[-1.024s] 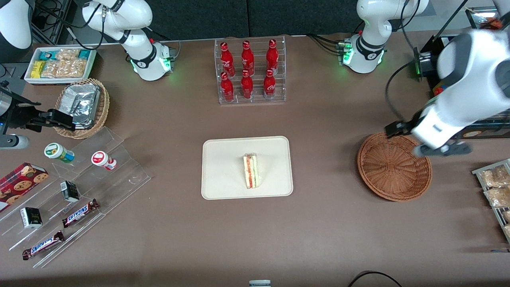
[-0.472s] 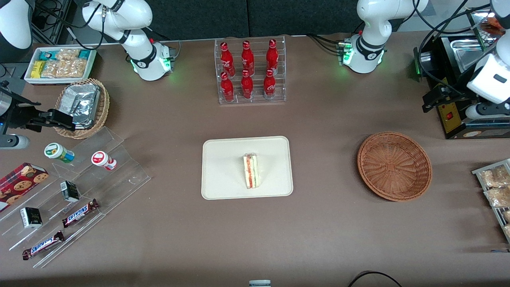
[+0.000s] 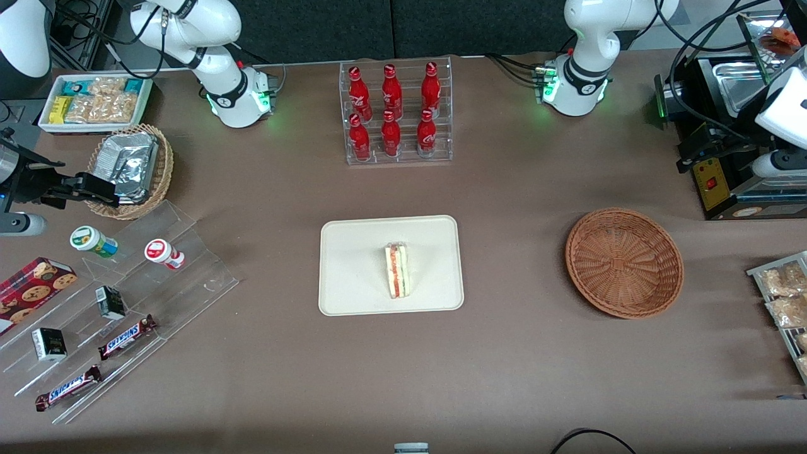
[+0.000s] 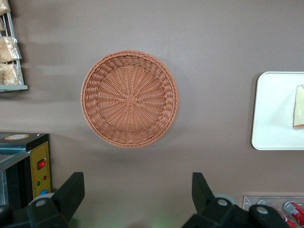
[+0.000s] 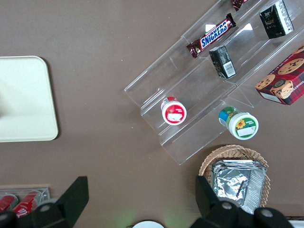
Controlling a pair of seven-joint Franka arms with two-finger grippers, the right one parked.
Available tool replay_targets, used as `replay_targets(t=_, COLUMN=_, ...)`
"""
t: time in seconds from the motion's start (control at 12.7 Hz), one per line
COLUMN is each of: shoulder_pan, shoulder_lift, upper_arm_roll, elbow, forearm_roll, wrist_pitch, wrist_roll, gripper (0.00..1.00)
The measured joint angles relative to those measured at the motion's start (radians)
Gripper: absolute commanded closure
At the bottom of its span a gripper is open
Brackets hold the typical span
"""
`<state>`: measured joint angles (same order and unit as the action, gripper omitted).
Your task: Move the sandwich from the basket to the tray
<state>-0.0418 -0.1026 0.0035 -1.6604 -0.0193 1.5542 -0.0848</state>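
Cream tray [image 3: 353,277] holds the sandwich [image 3: 398,271] mid-table; wicker basket [image 3: 624,261] sits bare; gripper [image 4: 135,197] hovers high above the basket, fingers spread, released.

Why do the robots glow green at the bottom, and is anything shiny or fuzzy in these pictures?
Front view: green lights on both arm bases tint the table; the foil packet glints; everything looks sharp, with the sandwich crisp on the tray. Left wrist view: the basket casts a soft shadow; the open gripper is dark and a bit fuzzy up close.
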Motion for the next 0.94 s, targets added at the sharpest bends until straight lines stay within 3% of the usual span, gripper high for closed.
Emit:
replay_targets(t=0.16, shoulder_pan=-0.044, shoulder_lift=0.000, upper_arm_roll=0.048, elbow=0.013, forearm_roll=0.005, wrist_pitch=-0.027, wrist_roll=0.000, gripper=0.00)
replay_targets(t=0.94, shoulder_pan=-0.056, shoulder_lift=0.035, upper_arm_roll=0.054, elbow=0.060, forearm_roll=0.019, wrist_pitch=-0.100, wrist_roll=0.000, gripper=0.00)
